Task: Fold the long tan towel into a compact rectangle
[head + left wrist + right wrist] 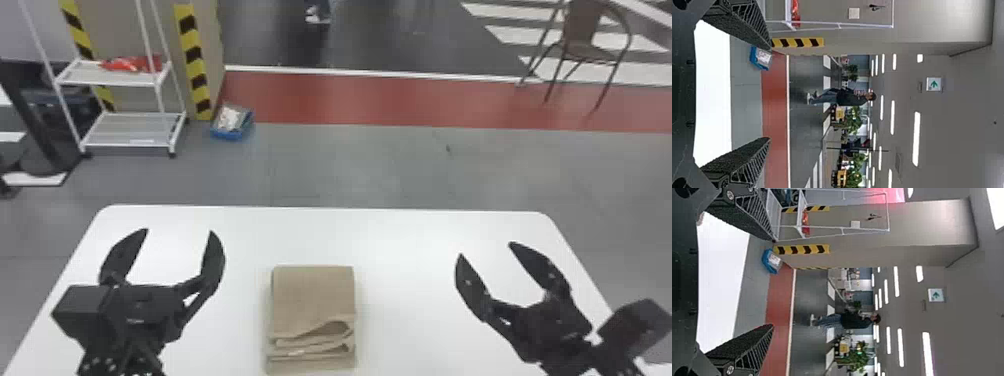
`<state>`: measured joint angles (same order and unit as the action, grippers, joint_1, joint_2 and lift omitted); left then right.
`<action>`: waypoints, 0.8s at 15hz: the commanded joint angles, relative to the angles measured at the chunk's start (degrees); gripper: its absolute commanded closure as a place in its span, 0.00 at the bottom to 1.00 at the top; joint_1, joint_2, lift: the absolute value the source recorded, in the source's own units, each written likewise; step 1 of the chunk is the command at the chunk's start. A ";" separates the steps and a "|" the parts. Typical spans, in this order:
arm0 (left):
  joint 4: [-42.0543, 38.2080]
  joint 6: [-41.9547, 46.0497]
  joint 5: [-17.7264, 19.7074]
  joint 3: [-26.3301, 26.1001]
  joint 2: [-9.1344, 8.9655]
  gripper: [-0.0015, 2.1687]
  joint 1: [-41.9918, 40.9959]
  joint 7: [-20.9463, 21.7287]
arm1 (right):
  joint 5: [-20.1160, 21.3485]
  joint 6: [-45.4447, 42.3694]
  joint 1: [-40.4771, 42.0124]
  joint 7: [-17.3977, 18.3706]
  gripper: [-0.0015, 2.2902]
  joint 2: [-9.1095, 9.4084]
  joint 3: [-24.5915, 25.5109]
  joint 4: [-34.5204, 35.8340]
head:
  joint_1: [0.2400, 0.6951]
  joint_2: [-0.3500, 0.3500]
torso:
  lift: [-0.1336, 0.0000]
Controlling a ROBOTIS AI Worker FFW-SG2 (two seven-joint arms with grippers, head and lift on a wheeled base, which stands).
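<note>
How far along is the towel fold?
The tan cloth towel already looks folded: a compact, layered rectangle on the white table. Nothing is in hand; the black left gripper and black right gripper are open and empty. At most, light tidying seems left, since the layers gape slightly near the towel's near edge.

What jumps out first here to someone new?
The tan towel, folded into a compact stack with its layered edges toward the robot, near the middle of the white table. Then the two black pincers, spread open over the table: the left pincer left of the towel, the right pincer to its right. Behind, yellow-and-black striped strips by a white rack at the far left.
</note>
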<state>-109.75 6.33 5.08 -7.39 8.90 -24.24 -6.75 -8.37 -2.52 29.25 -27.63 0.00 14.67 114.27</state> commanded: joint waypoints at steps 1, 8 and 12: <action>-0.29 -0.14 0.29 0.27 0.06 0.03 -0.28 0.07 | 0.29 5.12 0.81 2.05 0.05 0.05 -0.69 2.89 | 1.00 0.38 | 1.00; -2.84 -6.29 2.04 0.80 0.68 0.03 -0.46 0.07 | 0.46 4.77 0.81 2.58 0.05 0.05 -1.13 3.33 | 1.00 0.39 | 1.00; -2.75 -4.88 2.13 0.98 0.59 0.03 -0.28 -0.72 | 1.26 4.24 0.63 2.67 0.05 0.05 -1.40 3.33 | 1.00 0.40 | 1.00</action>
<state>-112.58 0.77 7.13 -6.43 9.57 -24.65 -7.41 -7.26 2.02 29.90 -24.96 0.00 13.38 117.60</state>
